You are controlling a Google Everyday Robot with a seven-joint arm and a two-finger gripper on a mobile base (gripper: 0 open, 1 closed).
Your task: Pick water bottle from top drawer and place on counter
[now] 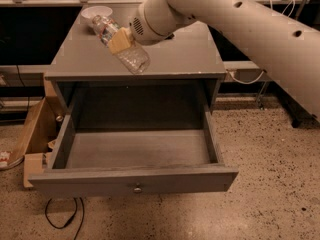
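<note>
One tool (121, 39), tan-padded, is clamped across the middle of the water bottle (133, 59), which hangs over the left part of the grey tabletop (192, 54), clear of the open top drawer (135, 180). The bottle's long axis slants, with the cap far-left by the white bowl (95, 12) and the base near-right, close to the near edge. Whether the base touches the surface is unclear. The arm hides part of the far tabletop.

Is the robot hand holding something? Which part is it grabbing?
Yes. The gripper holds the water bottle around its middle, above the counter.
</note>
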